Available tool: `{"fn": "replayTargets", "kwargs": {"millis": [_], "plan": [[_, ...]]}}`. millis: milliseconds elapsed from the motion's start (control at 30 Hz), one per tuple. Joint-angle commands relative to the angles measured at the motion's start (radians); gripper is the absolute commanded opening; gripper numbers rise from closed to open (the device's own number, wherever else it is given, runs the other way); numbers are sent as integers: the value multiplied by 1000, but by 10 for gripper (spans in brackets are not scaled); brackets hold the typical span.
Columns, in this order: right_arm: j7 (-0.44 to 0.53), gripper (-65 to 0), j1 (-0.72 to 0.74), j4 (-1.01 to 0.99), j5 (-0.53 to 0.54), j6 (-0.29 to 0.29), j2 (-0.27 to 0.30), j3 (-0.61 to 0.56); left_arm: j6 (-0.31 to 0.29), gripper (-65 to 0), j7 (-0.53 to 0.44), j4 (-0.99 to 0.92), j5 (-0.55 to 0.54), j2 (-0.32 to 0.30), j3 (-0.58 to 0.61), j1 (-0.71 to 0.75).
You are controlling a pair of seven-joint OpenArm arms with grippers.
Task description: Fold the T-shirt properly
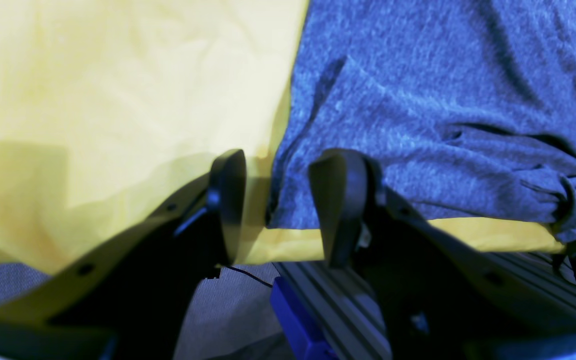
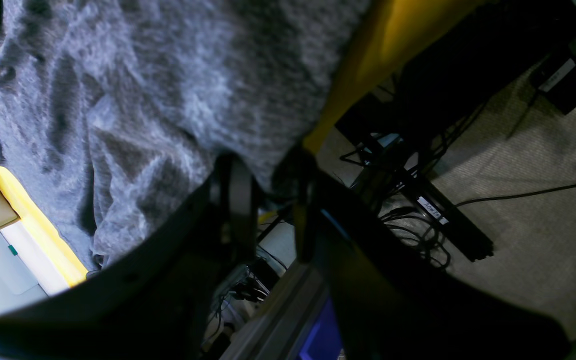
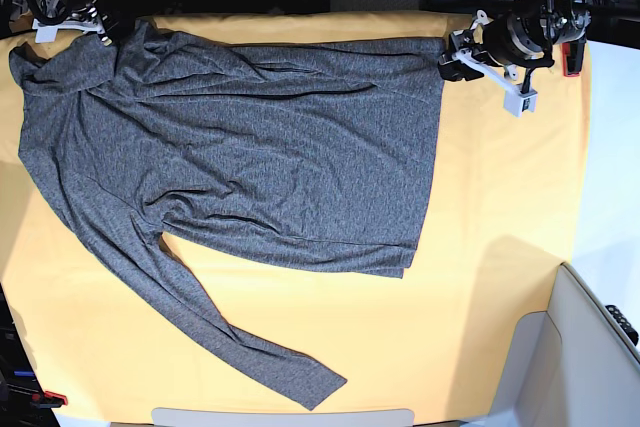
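T-shirt (image 3: 240,137) spread flat on yellow cloth (image 3: 500,247), long axis across the table. Left gripper (image 1: 278,200), jaws apart, straddling hem corner. Right gripper (image 2: 268,200), jaws nearly together on shoulder-end fabric; firm hold not confirmed.

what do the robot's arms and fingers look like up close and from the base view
Both grippers have dark, nearly black, paddle-shaped fingers with rounded tips, widening into broad curved black bodies with small round holes. In the base view the left gripper shows black housing with white brackets and a red part beside it; the right gripper is black with white pieces.
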Motion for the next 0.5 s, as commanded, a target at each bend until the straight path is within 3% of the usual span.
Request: {"fn": "replayTargets", "kwargs": {"millis": [0,467], "plan": [[84,-561,48,43,130,54,16,-1,-4,-400,2,13,-10,-8,-4,-2],[88,-561,124,85,128,54,-14,-3,-4,-400,2,-8,-10,-8,-4,0]]}}
